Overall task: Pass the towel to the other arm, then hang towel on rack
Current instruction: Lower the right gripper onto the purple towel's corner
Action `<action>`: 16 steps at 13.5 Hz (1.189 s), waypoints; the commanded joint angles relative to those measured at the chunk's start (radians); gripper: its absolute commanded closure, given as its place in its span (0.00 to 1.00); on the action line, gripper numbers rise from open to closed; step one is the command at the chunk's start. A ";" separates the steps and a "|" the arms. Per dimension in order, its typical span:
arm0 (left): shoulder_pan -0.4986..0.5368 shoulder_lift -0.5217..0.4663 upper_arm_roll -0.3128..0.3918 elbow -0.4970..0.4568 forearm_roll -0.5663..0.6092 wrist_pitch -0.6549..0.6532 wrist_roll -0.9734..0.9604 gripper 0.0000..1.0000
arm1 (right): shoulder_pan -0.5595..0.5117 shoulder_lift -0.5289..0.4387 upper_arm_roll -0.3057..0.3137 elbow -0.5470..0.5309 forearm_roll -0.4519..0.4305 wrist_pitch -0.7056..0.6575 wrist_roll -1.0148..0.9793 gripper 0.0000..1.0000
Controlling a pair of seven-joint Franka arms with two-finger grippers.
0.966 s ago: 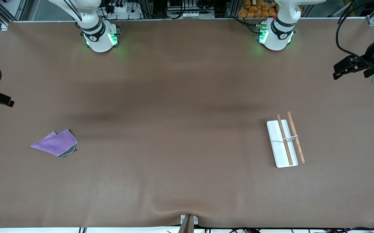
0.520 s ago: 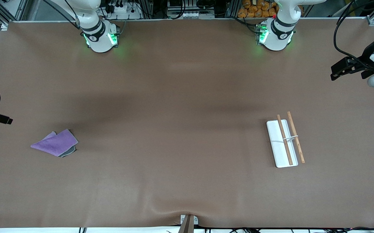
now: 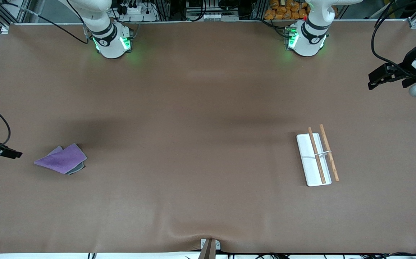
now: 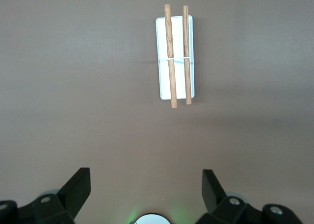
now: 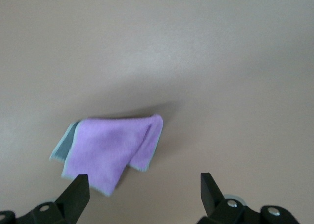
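Your right claw (image 5: 142,189) hangs open in the air with nothing between its dark fingers (image 5: 76,194), at the right arm's end of the surface (image 3: 200,108), just beside the towel (image 3: 62,160) and apart from it. From the front you see that claw and part of its white arm at the edge of the view, with a black cable looping above it. Look through the right wrist view and you find the towel (image 5: 110,148) lying loosely folded on the brown surface, purple side up, with a strip of its grey underside showing along one edge and at a corner. Your left claw (image 3: 385,75) waits open and empty too, up in the air at the left arm's end of the surface, its fingers (image 4: 78,187) spread wide in the left wrist view. Out from there you see the rack (image 3: 317,158) resting flat on the surface, well apart from the towel and toward the left arm's end. Its white tray base (image 4: 162,82) lies lengthwise, and the two brown wooden rods (image 4: 170,52) run side by side above it, joined near the middle by a thin white bracket (image 3: 323,153). One rod sits over the tray; the second runs along its edge.
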 commanded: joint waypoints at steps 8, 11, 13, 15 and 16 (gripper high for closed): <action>0.010 0.004 -0.006 0.009 0.007 0.006 0.011 0.00 | -0.091 0.173 0.020 0.009 0.251 0.127 0.041 0.00; 0.010 0.004 -0.005 0.008 0.007 0.006 0.011 0.00 | -0.089 0.192 0.020 0.006 0.297 0.162 0.035 0.00; 0.010 0.004 -0.005 0.008 0.007 0.006 0.011 0.00 | -0.087 0.199 0.020 0.005 0.297 0.170 0.035 0.00; 0.010 0.004 -0.005 0.008 0.007 0.006 0.011 0.00 | -0.084 0.210 0.020 0.003 0.297 0.171 0.035 0.00; 0.010 0.004 -0.005 0.008 0.007 0.006 0.011 0.00 | -0.084 0.216 0.020 -0.004 0.297 0.171 0.033 0.00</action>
